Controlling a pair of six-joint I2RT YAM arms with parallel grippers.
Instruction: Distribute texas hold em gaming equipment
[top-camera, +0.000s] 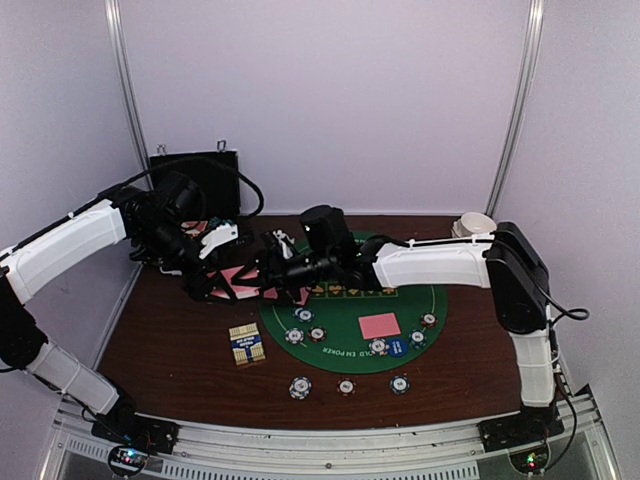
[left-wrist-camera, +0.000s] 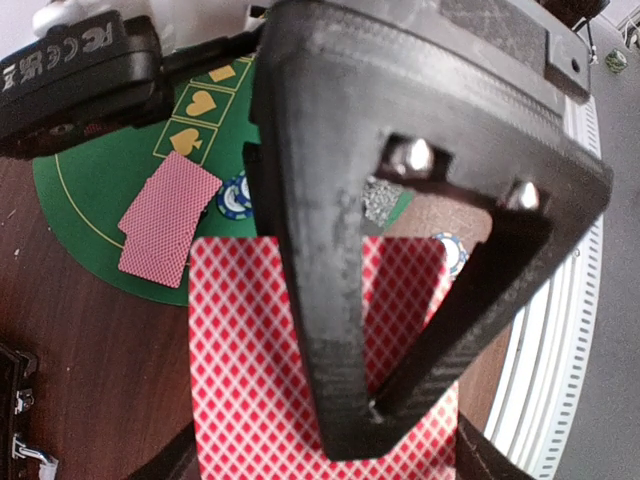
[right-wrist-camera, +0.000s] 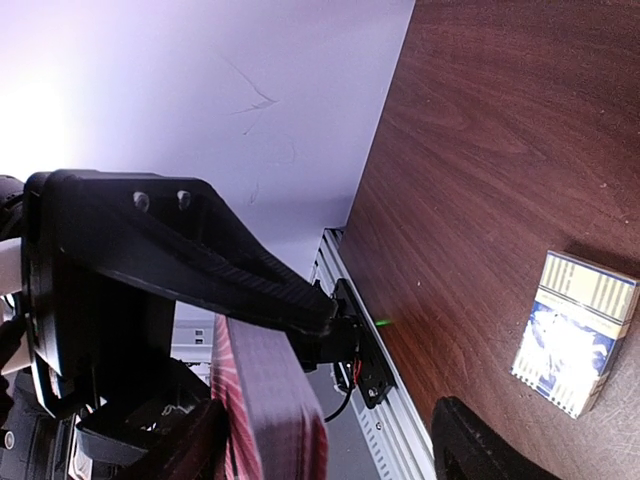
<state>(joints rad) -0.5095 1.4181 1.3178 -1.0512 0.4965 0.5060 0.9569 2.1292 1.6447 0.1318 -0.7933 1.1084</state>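
My left gripper is shut on a deck of pink-backed playing cards, held above the table's left side. My right gripper reaches in from the right, and one of its black fingers lies across the deck's top card. In the right wrist view the deck's edge stands between my right gripper's wide-apart jaws, close to one finger. Two cards lie fanned on the round green mat, and another card lies on its right half. Several poker chips sit on and before the mat.
A small blue and gold card box lies on the brown table left of the mat. The black hard case stands at the back left. A white bowl sits at the back right. The metal rail runs along the near edge.
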